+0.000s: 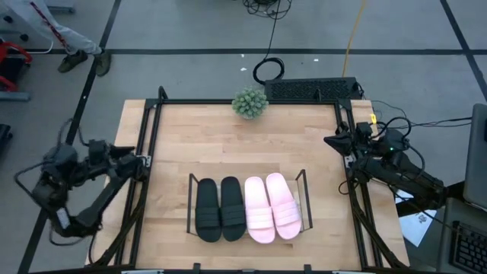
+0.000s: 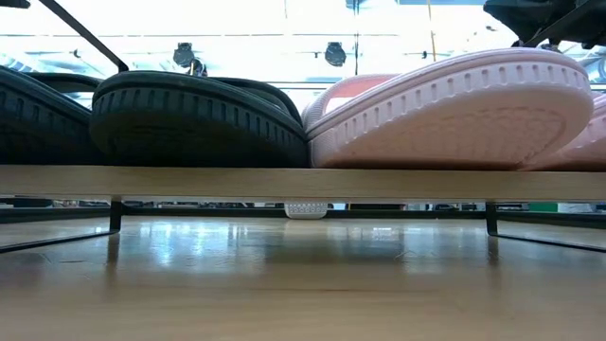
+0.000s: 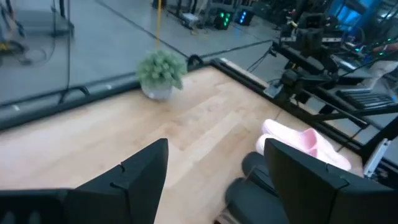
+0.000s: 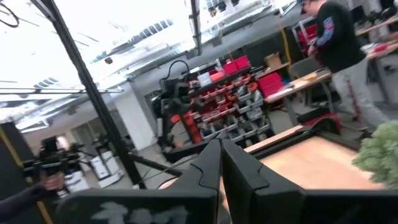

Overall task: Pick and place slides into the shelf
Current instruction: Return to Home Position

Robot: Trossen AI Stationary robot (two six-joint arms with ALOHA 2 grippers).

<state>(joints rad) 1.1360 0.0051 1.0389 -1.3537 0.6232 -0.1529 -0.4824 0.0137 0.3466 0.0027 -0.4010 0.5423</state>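
All four slides lie on the shelf, at the 6 o'clock side of the surface. The black pair is on the 9 o'clock half and the pink pair on the 3 o'clock half. They are packed side by side, with every long axis running 12 to 6. The low view shows their soles resting on the shelf's board.

From above, my left arm is folded off the 9 o'clock edge of the surface, and the slides lie at roughly 4 o'clock from its jaws. Those jaws are released. The left wrist view shows its fingers spread wide with nothing between them, looking across bare wood toward the plant.

My right arm sits by the 3 o'clock edge, with the slides at about 8 o'clock from it. Its fingers are pressed together on nothing, tipped up toward the room.

Neither arm is clearly nearer the shelf, and both are well apart from it. I judge the placing done and only the homing left. Nothing on the shelf lies in either arm's way.
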